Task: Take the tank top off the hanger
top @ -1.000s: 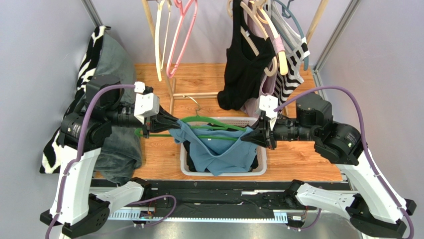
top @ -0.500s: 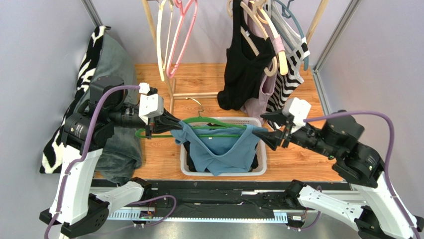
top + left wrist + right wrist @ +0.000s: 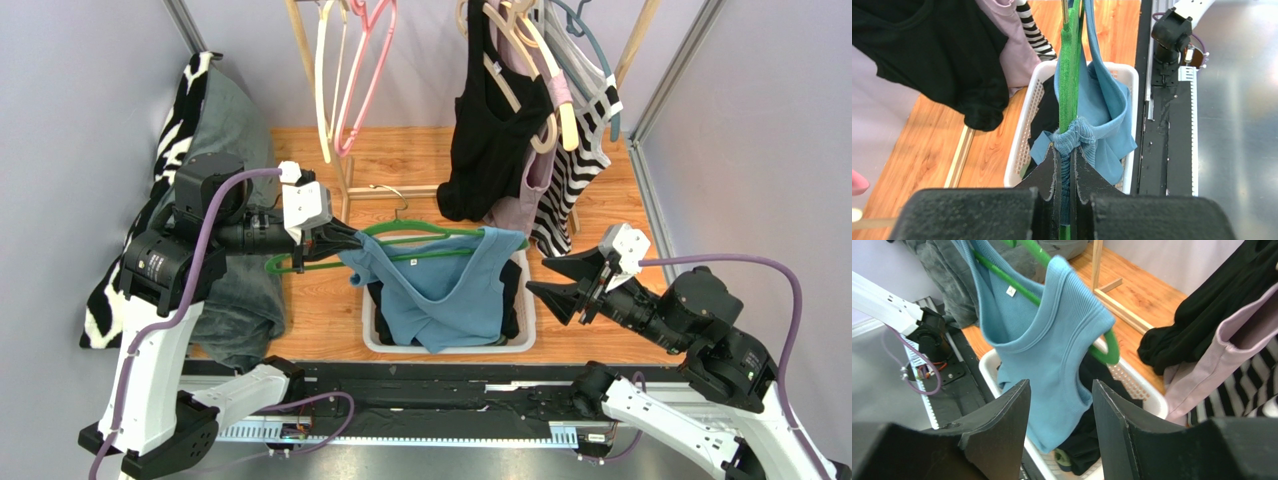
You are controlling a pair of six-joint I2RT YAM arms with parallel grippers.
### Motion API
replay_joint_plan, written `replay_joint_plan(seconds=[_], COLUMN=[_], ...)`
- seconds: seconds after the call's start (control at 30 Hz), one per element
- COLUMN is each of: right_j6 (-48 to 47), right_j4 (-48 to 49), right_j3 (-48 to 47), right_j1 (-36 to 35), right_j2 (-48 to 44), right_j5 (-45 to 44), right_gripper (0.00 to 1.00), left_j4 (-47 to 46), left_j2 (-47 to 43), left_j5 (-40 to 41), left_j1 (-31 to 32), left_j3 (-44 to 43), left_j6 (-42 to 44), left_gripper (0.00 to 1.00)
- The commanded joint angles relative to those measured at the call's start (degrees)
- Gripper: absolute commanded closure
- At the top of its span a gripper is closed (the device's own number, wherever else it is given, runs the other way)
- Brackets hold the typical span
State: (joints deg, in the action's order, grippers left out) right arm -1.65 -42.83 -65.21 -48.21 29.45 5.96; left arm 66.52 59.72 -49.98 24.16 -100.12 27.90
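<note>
While top (image 3: 440, 285) hangs on hanger (image 3: 425, 229) over basket (image 3: 528, 325), both straps on, removal not yet done; hanger end and strap pinched by left gripper (image 3: 343, 243); right gripper (image 3: 540, 277) spread, empty, held apart.

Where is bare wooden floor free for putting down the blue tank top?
Bare wood lies between the grey fabric pile and the white plastic basket, and right of the basket near the right end effector. The basket itself is crowded with clothes.

The tank top (image 3: 440, 290) was light blue, the hanger (image 3: 1069, 85) green, the basket (image 3: 1024, 130) white, the counter (image 3: 400, 160) orange-brown wood-grained, alongside a black garment (image 3: 490, 130), a pale lilac garment (image 3: 1222, 355) and a black-and-white striped top (image 3: 572, 188).
</note>
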Motion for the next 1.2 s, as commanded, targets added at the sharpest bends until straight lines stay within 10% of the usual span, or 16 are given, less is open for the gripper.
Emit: replay_joint_plan(seconds=[0.0, 0.53, 0.83, 1.17], right_j6=[5.16, 9.47, 10.52, 9.83], right_j4=[4.94, 23.05, 22.79, 19.19], right_j3=[3.42, 3.07, -0.26, -2.55], right_j1=[-0.22, -0.31, -0.22, -0.22], right_j2=[-1.59, 11.94, 15.02, 10.72], right_j5=[0.02, -0.24, 1.25, -5.23], right_gripper=[0.46, 0.5, 0.99, 1.0], left_j4=[-4.12, -4.38, -4.38, -4.47], left_j2=[-0.22, -0.57, -0.31, -0.66], left_j5=[0.23, -3.2, -3.73, -3.11], left_j1=[-0.7, -2.02, -2.1, -2.1], left_j3=[-1.13, -1.31, -1.4, -0.87], left_j6=[-1.62, -3.12, -3.2, -2.94], left_gripper=[1.0, 1.0, 1.0, 1.0])
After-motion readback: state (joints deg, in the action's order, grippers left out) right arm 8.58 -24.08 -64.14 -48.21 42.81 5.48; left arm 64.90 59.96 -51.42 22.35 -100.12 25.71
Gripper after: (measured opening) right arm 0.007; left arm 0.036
